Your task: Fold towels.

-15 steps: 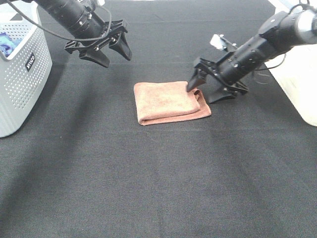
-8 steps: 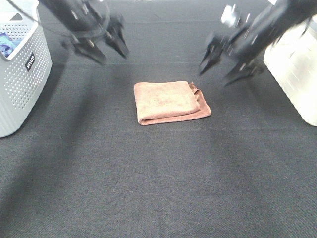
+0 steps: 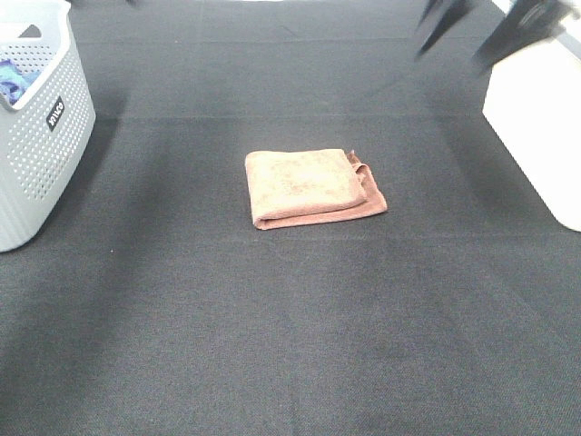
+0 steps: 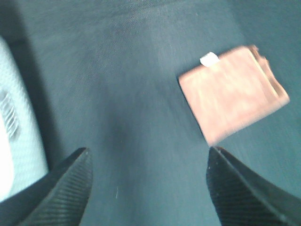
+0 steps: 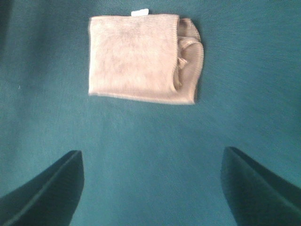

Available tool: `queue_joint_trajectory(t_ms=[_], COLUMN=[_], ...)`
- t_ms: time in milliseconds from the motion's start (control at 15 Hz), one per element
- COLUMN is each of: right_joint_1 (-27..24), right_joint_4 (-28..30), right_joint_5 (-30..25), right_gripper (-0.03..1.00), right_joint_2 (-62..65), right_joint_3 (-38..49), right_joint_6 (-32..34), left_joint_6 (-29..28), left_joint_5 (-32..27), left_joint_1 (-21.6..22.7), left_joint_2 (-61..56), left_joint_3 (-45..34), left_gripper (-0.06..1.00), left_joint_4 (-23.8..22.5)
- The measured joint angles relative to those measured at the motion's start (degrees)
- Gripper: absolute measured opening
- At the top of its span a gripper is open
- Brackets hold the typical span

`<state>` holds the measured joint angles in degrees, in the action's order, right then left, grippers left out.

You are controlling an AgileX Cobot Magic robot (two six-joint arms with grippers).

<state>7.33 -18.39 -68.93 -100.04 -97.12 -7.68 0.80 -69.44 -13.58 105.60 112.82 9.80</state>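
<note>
The towel is a reddish-brown cloth lying folded into a small rectangle at the middle of the black table, its layered edges bunched on the right side. It also shows in the left wrist view as the towel with a white tag, and in the right wrist view as the towel. My left gripper is open and empty, high above the table and away from the cloth. My right gripper is open and empty too, a blur at the far right of the overhead view.
A grey perforated basket with blue fabric inside stands at the left edge. A white bin stands at the right edge. The black table cover spreads around the towel.
Both arms have lifted up and back from the towel; the left arm has gone out of the overhead view and the right one is a blur at its top edge. The towel has not moved.
</note>
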Motion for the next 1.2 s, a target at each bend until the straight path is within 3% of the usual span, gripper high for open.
queue_joint_trajectory(t_ms=[267,667,1000,1200], right_joint_1=[0.0,0.0,0.0,0.0], right_joint_4=[4.98,5.9,8.94,9.68], right_joint_5=[-0.23,-0.69,-0.86,-0.69], right_gripper=[0.76,0.76,0.76,0.76], right_joint_2=[16.1,42.0,68.81,77.35], right_joint_3=[12.03,37.01,55.29,59.24], right_joint_6=[0.86,4.41,4.93,4.93], left_joint_6=[-0.8,-2.18,-2.06,-0.29], left_joint_5=[0.0,0.57,0.46,0.34], left_joint_1=[0.0,0.0,0.0,0.0], left_joint_2=[-19.94,-50.88,-79.58,-87.72], left_joint_3=[-22.23,-51.22,-70.65,-75.29], left_gripper=[0.66,0.66,0.66,0.66], left_joint_4=[-1.43,-1.49,-1.49,-1.49])
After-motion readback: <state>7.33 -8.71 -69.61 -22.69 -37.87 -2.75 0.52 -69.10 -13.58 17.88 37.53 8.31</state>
